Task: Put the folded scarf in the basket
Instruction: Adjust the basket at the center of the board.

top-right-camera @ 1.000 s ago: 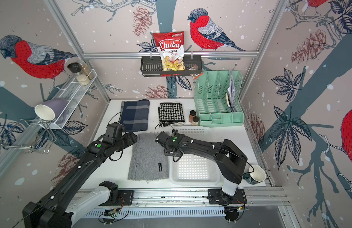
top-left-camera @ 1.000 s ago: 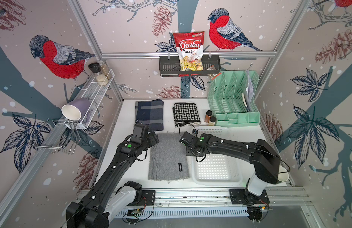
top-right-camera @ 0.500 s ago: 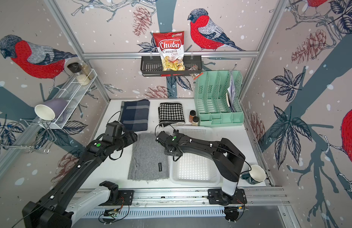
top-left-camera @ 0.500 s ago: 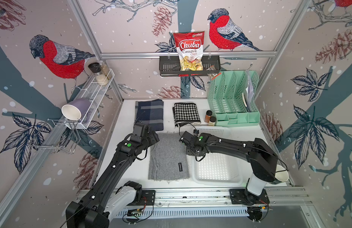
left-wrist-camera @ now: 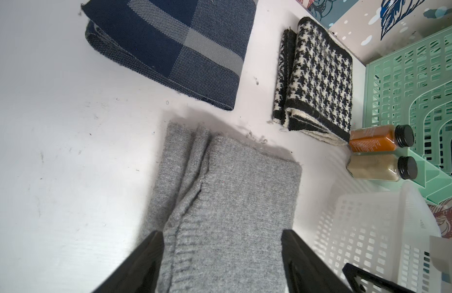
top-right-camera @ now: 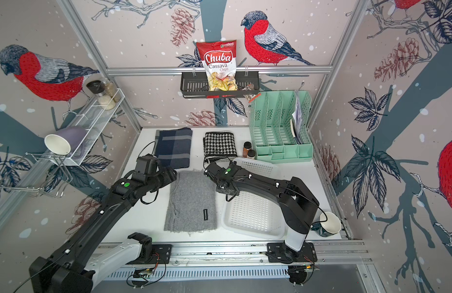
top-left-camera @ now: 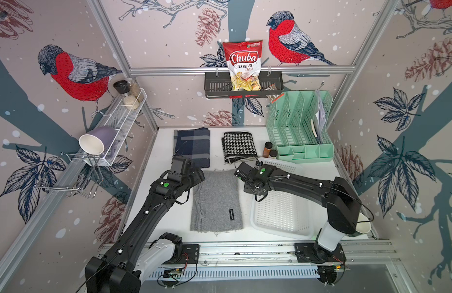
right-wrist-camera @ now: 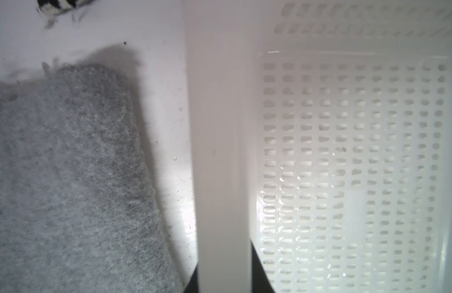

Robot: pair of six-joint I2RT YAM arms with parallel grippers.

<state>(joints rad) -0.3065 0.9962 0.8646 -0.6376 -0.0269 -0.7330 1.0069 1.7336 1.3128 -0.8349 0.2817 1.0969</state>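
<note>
Lying flat on the white table (top-left-camera: 169, 215), the folded grey scarf (top-left-camera: 216, 200) sits outside the basket (top-left-camera: 280, 215), just beside its long side nearest the left arm, with a narrow strip of bare table between them. Its long axis runs parallel to the basket's long sides, and a small black label (top-left-camera: 231, 214) sits near the edge facing the basket. It is a soft, fuzzy ribbed knit, a long rectangle with a lengthwise ridge. The left gripper (left-wrist-camera: 221, 233) has its black fingers (left-wrist-camera: 143, 258) spread wide, in the air well above a corner of the scarf's end away from the label. The right gripper (right-wrist-camera: 225, 279) is clamped on the basket's smooth rounded rim beside the scarf. The basket is shallow white plastic, perforated with rows of small slots.
</note>
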